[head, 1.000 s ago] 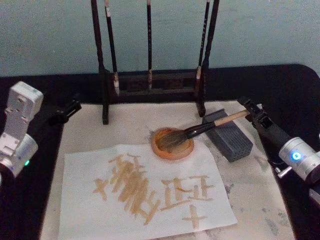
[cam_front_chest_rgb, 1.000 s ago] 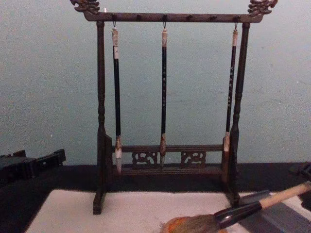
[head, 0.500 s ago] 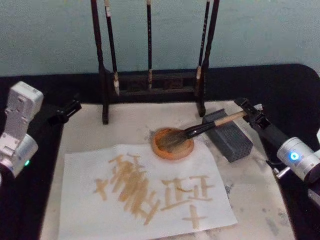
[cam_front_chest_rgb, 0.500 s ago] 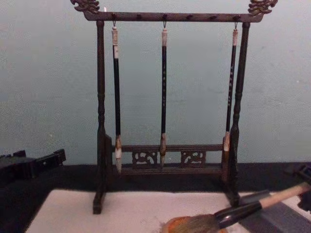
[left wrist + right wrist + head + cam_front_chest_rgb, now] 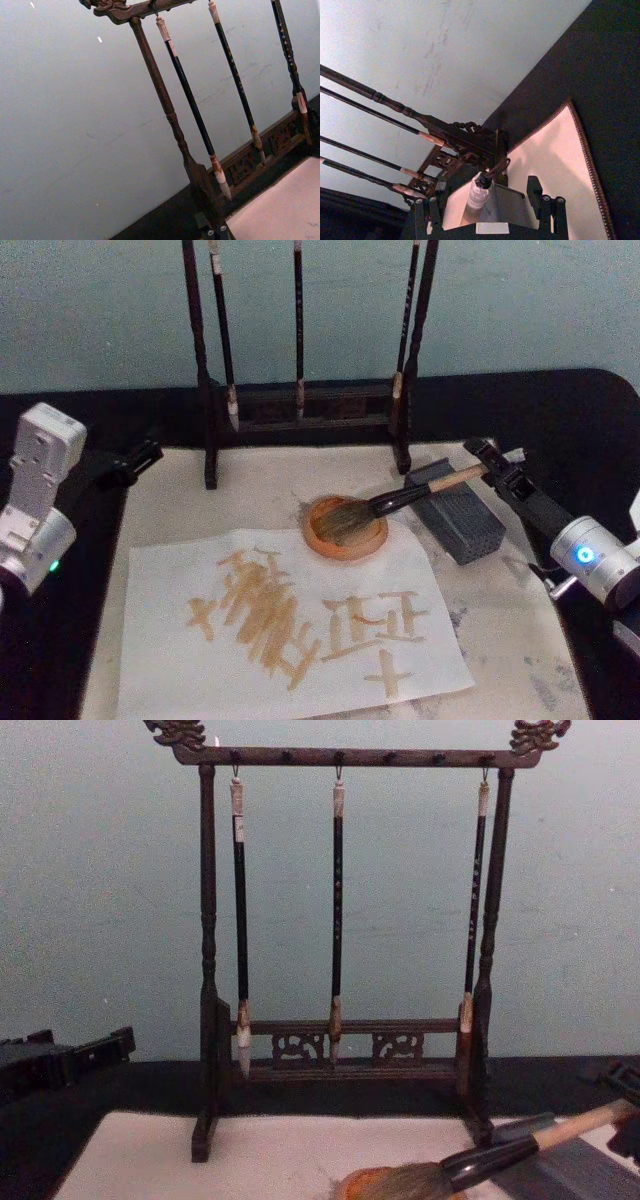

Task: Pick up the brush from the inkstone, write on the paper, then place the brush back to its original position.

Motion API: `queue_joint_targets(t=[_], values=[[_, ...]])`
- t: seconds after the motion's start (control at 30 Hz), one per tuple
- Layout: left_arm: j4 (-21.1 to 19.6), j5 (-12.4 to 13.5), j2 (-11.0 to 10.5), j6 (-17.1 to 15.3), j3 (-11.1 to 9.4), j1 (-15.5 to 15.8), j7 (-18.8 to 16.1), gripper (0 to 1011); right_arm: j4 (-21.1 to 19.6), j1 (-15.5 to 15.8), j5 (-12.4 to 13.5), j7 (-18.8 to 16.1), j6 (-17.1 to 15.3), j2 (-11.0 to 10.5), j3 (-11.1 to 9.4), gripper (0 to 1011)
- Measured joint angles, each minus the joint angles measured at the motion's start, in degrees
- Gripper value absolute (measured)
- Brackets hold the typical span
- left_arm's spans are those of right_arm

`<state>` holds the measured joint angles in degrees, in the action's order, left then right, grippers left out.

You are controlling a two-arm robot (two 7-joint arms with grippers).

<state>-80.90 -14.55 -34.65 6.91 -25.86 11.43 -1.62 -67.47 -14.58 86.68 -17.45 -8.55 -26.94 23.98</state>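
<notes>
The brush (image 5: 405, 499) lies with its bristle head in the round orange inkstone (image 5: 328, 546) and its tan handle slanting up over a grey block. My right gripper (image 5: 493, 464) stands open at the handle's far end. In the right wrist view its fingers (image 5: 544, 205) sit on either side of the handle's tip (image 5: 478, 195). The white paper (image 5: 160, 660) lies in front of the inkstone and carries tan brush strokes. My left gripper (image 5: 131, 462) is parked open at the table's left, off the mat.
A dark wooden rack (image 5: 300, 402) with three thin hanging brushes stands behind the inkstone. The grey block (image 5: 468, 525) sits under the brush handle. A stained cream mat (image 5: 520, 640) covers the black table.
My right gripper has crept a little further in around the end of the brush handle. The brush, the inkstone and the left arm have not moved.
</notes>
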Motion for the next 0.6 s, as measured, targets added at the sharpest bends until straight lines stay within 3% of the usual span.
queue_joint_targets(t=[0.5,0.6], values=[[0.0,0.0,0.0,0.0,0.0,0.0,0.0,1002,-0.4,0.0,0.0,0.3,0.3,-0.3,0.3,1008],[0.0,0.0,0.0,0.0,0.0,0.0,0.0,1002,-0.4,0.0,0.0,0.3,0.2,-0.3,0.3,951]])
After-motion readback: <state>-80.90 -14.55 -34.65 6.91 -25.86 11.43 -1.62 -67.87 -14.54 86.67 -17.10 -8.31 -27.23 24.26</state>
